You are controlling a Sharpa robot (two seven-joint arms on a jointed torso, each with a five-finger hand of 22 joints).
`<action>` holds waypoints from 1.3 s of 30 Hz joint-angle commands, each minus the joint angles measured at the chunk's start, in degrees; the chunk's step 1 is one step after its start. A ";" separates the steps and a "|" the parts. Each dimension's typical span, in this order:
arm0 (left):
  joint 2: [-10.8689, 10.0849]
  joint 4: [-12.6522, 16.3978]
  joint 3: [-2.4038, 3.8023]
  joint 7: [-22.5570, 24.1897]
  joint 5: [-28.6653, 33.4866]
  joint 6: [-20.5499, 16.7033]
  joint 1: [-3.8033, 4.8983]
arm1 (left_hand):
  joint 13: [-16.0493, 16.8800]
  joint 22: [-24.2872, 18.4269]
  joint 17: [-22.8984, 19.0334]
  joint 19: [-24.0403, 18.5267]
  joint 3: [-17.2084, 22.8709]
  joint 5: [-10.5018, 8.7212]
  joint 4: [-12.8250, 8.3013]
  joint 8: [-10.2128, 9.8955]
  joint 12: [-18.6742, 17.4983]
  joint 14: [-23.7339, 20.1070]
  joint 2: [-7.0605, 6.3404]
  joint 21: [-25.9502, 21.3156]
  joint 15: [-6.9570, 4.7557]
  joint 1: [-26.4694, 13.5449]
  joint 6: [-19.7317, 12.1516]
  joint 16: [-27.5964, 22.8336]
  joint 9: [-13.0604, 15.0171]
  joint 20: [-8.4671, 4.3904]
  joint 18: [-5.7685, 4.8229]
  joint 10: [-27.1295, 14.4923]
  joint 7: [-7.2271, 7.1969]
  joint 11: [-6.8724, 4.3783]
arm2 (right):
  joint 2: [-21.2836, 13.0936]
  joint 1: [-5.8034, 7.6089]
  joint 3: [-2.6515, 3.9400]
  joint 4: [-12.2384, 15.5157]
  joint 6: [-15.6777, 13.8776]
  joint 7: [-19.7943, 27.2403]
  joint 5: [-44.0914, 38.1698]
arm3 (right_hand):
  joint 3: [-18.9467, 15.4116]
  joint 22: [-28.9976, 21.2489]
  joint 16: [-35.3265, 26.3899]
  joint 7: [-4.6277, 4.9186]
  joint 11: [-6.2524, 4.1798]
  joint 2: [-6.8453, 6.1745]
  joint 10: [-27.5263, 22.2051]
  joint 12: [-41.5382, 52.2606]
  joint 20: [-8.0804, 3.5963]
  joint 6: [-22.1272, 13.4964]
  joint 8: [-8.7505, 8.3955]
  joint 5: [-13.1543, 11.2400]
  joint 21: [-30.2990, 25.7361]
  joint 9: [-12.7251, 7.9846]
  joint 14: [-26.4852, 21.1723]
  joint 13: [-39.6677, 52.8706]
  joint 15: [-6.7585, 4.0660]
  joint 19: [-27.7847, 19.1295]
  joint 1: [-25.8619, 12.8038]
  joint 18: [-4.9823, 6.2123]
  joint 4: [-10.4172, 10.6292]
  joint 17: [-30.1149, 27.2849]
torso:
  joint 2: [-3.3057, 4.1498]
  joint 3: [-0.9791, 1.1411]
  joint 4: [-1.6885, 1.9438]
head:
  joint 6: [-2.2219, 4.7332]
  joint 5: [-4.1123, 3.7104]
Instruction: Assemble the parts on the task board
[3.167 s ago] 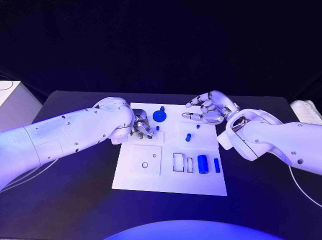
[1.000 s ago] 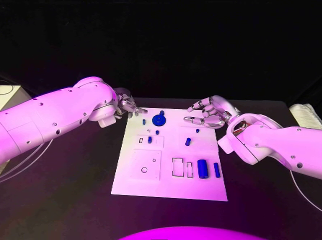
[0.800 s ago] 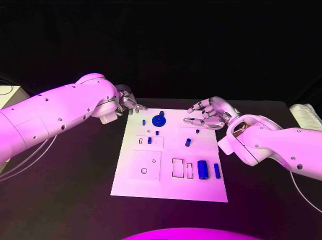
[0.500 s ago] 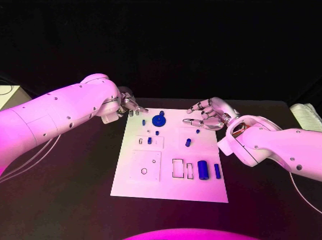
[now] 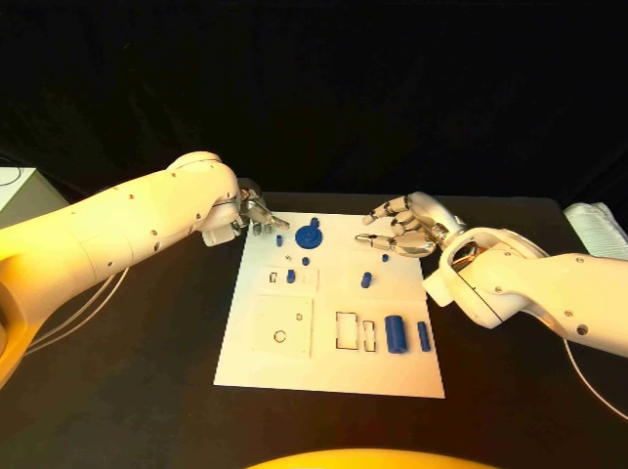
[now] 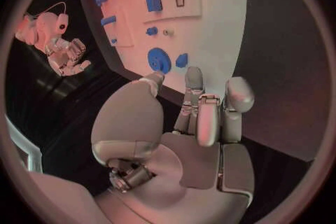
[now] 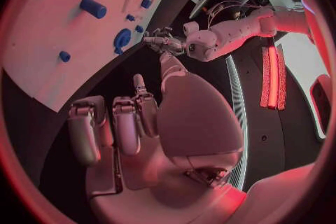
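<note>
The white task board (image 5: 278,357) lies mid-table with blue parts on it. A round blue disc (image 5: 310,234) stands near its far edge, small blue pegs (image 5: 290,277) sit below it, and a thick blue cylinder (image 5: 396,329) lies beside a thin bar (image 5: 424,335) near the right side. My left hand (image 5: 255,213) hovers at the board's far left corner, fingers apart and holding nothing; its wrist view shows the fingertips (image 6: 194,75) just short of the disc (image 6: 158,60). My right hand (image 5: 405,223) hangs over the far right corner, fingers loosely spread and empty (image 7: 133,123).
A white box (image 5: 11,191) with cables stands at the table's left edge. A pale ribbed object (image 5: 603,225) lies at the right edge. Dark tabletop surrounds the board on every side.
The left hand has moved away from the small pegs on the board and drawn back to the far left corner, then edged slightly toward the disc. The right hand has barely moved.
</note>
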 commanded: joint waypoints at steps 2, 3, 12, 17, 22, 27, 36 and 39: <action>0.51 -0.79 -0.02 1.40 0.17 0.99 -0.04 | -0.07 0.12 7.09 0.01 -0.26 0.15 0.00 -0.22 0.16 2.45 0.25 -0.12 0.47 -0.13 0.31 -0.09 -0.11 0.23 0.25 -0.30 0.00 0.25 | 0.11 -0.04 0.02 0.08 0.40 0.40 -0.82 | -0.26 15.05 -0.13 0.03 0.07 0.16 -0.43 -0.28 -0.07 0.26 0.19 -0.13 0.12 -0.09 5.65 6.59 0.10 6.10 -0.56 -0.82 0.04 13.88 | -0.02 0.04 0.03 | -0.12 -0.03; 0.64 -1.03 -0.04 1.47 0.32 1.20 -0.07 | -0.07 0.13 7.12 0.01 -0.26 0.15 -0.01 -0.22 0.16 2.46 0.26 -0.12 0.47 -0.13 0.31 -0.08 -0.11 0.23 0.25 -0.30 0.00 0.25 | 0.14 -0.04 0.02 0.08 0.41 0.41 -0.82 | -0.26 15.05 -0.13 0.03 0.07 0.16 -0.43 -0.28 -0.07 0.26 0.19 -0.13 0.12 -0.09 5.65 6.59 0.10 6.10 -0.56 -0.82 0.04 13.88 | -0.01 0.05 0.05 | -0.15 -0.06; 1.60 -2.93 -0.42 1.78 1.00 2.70 -0.78 | -0.14 0.17 7.14 -0.04 0.11 0.21 -0.18 -0.32 0.33 2.44 0.47 -0.09 0.44 1.31 0.91 -0.02 -0.79 0.31 0.26 -0.47 -0.12 0.17 | 0.30 -0.04 0.02 0.05 0.39 0.43 -0.85 | -0.26 15.05 -0.16 0.03 0.07 0.27 -0.39 -0.24 -0.08 0.22 0.20 -0.03 0.12 -0.12 5.64 6.60 0.09 6.10 -0.66 -0.82 -0.01 13.82 | 0.05 0.03 0.00 | -0.24 -0.10; 2.06 -3.70 -0.51 1.95 1.22 2.80 -0.98 | -0.18 0.24 7.16 -0.02 0.35 0.27 -0.18 -0.32 0.38 2.44 0.63 -0.06 0.42 1.90 1.18 0.00 -1.06 0.31 0.26 -0.56 -0.17 0.13 | 0.42 -0.03 0.02 0.05 0.35 0.45 -0.87 | -0.26 15.05 -0.16 0.03 0.07 0.27 -0.39 -0.24 -0.08 0.22 0.20 -0.03 0.12 -0.12 5.64 6.60 0.09 6.10 -0.66 -0.82 -0.01 13.82 | 0.00 0.08 -0.03 | -0.32 -0.18; 2.40 -4.22 -0.56 1.89 1.31 2.40 -1.07 | -0.20 0.34 7.23 0.03 0.54 0.28 -0.17 -0.36 0.42 2.47 0.78 -0.01 0.41 2.21 1.26 0.04 -1.23 0.31 0.24 -0.58 -0.17 0.12 | 0.50 -0.03 0.02 0.11 0.33 0.45 -0.87 | -0.26 15.05 -0.16 0.03 0.07 0.27 -0.39 -0.24 -0.08 0.22 0.20 -0.03 0.12 -0.12 5.64 6.60 0.09 6.10 -0.66 -0.82 -0.01 13.82 | -0.03 0.08 0.00 | -0.34 -0.26; 2.56 -4.36 -0.58 1.89 1.34 2.39 -1.12 | -0.25 0.39 7.22 0.05 0.89 0.29 -0.16 -0.44 0.47 2.46 1.10 0.02 0.40 2.65 1.34 0.05 -1.50 0.31 0.24 -0.63 -0.17 0.11 | 0.54 -0.03 0.02 0.14 0.33 0.45 -0.88 | -0.26 15.05 -0.16 0.03 0.07 0.27 -0.39 -0.24 -0.08 0.22 0.20 -0.03 0.12 -0.12 5.64 6.60 0.09 6.10 -0.66 -0.82 -0.01 13.82 | -0.09 0.08 0.08 | -0.42 -0.30; 2.88 -4.57 -0.70 2.11 1.62 3.00 -1.31 | -0.38 0.55 7.30 0.10 1.99 0.22 -0.22 -0.53 0.60 2.49 1.61 0.11 0.36 4.27 1.68 0.12 -2.16 0.30 0.21 -0.73 -0.22 0.05 | 0.67 -0.03 0.02 0.08 0.35 0.45 -0.85 | -0.26 15.05 -0.16 0.03 0.07 0.27 -0.39 -0.24 -0.08 0.22 0.20 -0.03 0.12 -0.12 5.64 6.60 0.09 6.10 -0.66 -0.82 -0.01 13.82 | -0.04 0.11 0.03 | -0.48 -0.33; 2.96 -4.64 -0.76 2.22 1.70 3.10 -1.40 | -0.41 0.56 7.33 0.09 2.19 0.20 -0.24 -0.52 0.61 2.50 1.62 0.12 0.34 4.61 1.76 0.14 -2.27 0.30 0.21 -0.75 -0.25 0.03 | 0.68 -0.03 0.02 0.06 0.35 0.45 -0.72 | -0.26 15.05 -0.16 0.03 0.07 0.27 -0.39 -0.24 -0.08 0.22 0.20 -0.03 0.12 -0.12 5.64 6.60 0.09 6.10 -0.66 -0.82 -0.01 13.82 | -0.07 0.07 0.01 | -0.50 -0.36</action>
